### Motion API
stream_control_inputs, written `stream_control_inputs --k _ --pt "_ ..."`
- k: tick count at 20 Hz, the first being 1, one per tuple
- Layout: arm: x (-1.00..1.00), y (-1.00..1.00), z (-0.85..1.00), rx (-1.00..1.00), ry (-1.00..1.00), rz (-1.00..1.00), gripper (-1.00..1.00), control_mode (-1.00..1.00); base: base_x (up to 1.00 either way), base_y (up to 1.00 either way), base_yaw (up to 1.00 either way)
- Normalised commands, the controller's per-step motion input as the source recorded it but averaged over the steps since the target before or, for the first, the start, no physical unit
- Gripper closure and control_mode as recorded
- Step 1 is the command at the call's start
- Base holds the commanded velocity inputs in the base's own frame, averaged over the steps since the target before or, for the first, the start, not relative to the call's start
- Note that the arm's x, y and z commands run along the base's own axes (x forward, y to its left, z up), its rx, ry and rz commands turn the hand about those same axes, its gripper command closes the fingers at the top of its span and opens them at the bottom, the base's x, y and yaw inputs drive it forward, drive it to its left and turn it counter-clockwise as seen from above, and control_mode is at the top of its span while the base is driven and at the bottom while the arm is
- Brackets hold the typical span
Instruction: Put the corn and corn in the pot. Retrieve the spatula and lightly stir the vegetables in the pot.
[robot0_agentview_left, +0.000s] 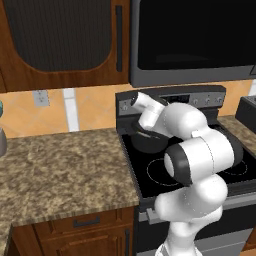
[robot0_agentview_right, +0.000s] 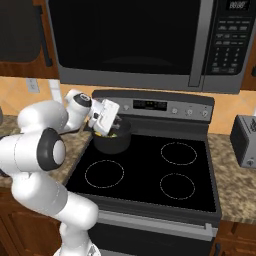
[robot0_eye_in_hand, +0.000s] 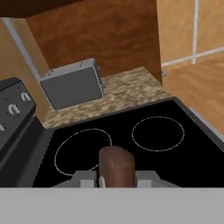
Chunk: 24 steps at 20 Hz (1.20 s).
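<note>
The pot (robot0_agentview_right: 112, 140) holds yellow corn (robot0_agentview_right: 111, 134); the fingers (robot0_eye_in_hand: 114, 177) clamp the brown spatula handle (robot0_eye_in_hand: 116, 165), so stirring looks underway, needing gentle sweeps.

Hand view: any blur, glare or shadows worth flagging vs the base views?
Hand view: soft, a brown handle looms blurred in the shut tool; the toaster is flatly lit. Right base view: no glare on the stovetop; pot edges are coarse. Left base view: the arm hides part of the pot.
</note>
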Motion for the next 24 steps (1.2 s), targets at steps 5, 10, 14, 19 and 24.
stream_control_inputs --k 5,10,14,19,24 --pt "0.23 0.27 -0.24 -0.10 -0.29 -0.12 1.00 -1.00 0.00 0.00 0.00" --pt "0.17 0.17 -0.33 -0.12 -0.31 -0.14 1.00 -1.00 0.00 0.00 0.00" --pt "0.28 0.11 -0.88 -0.13 -0.10 -0.17 1.00 -1.00 0.00 0.00 0.00" --pt "0.37 0.30 -0.73 -0.10 -0.23 -0.14 1.00 -1.00 0.00 0.00 0.00" --pt "0.37 0.42 -0.60 -0.04 -0.29 -0.09 1.00 -1.00 0.00 0.00 0.00"
